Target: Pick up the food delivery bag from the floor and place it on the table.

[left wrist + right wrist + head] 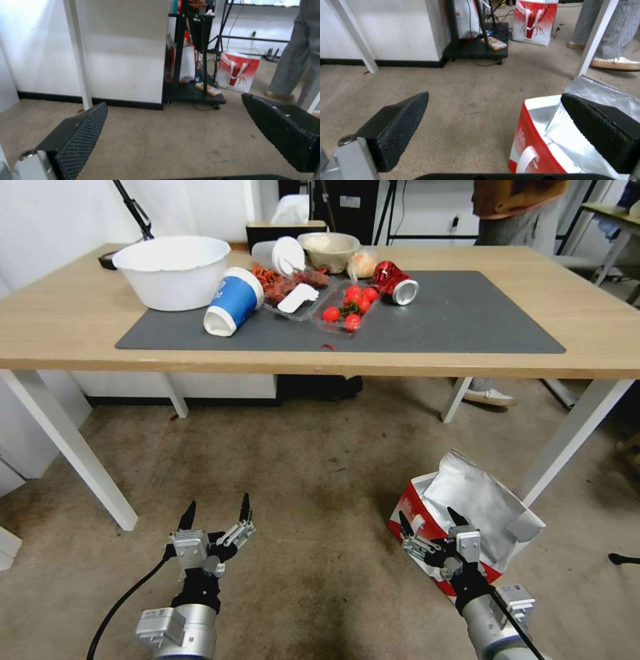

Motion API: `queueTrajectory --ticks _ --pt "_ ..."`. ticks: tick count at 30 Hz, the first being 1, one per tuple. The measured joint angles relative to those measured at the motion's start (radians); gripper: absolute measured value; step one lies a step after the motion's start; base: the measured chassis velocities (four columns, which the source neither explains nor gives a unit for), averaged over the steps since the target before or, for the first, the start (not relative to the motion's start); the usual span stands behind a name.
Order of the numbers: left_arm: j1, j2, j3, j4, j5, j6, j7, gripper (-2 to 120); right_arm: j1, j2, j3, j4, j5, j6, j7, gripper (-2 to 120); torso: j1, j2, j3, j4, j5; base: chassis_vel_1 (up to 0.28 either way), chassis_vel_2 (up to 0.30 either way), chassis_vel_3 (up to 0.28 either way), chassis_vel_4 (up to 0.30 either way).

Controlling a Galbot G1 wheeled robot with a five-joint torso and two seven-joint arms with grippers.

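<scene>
The floor (313, 460) fills the lower half of my head view, beige and mottled with darker stains. Above it the bench (60, 323) runs across the whole upper frame, its near corners cut off at both edges, a dark grey mat (467, 320) lying on its light wood top. On the mat's upper left are a white bowl (172, 270), a blue cup (233, 301) tipped on its side, a clear tray of tomatoes (350, 307) and a red can (395, 283) lying down; the heap of food behind them is too jumbled to sort out.

The bag (477, 500) stands on the floor at lower right, just beside the bench's white leg (573, 437), its mouth open and the silver lining showing. My right arm hides its near corner, and its red side shows only as a strip at its left.

My right gripper (430, 520) hangs at the bag's near left edge, jaws wide apart; in the right wrist view one finger (603, 132) lies over the foil opening and the other over bare floor. I cannot tell whether it touches the bag.

My left gripper (215, 510) sits at lower left above bare floor, well apart from the bag, jaws spread.
</scene>
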Motion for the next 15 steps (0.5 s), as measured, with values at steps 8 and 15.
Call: queueTrajectory --ticks 8,15 --pt "-0.012 -0.001 -0.006 0.022 0.056 -0.016 0.002 100 0.000 -0.001 0.001 -0.001 -0.002 0.000 -0.001 100 -0.009 -0.028 -0.019 0.0000 0.0000 0.000 0.000 0.000 0.000" --pt "-0.006 -0.005 -0.003 0.027 0.036 -0.017 -0.002 100 0.000 0.001 0.003 -0.006 -0.003 0.001 -0.002 100 -0.014 -0.055 -0.041 0.0000 0.0001 0.000 0.000 0.000 0.000"
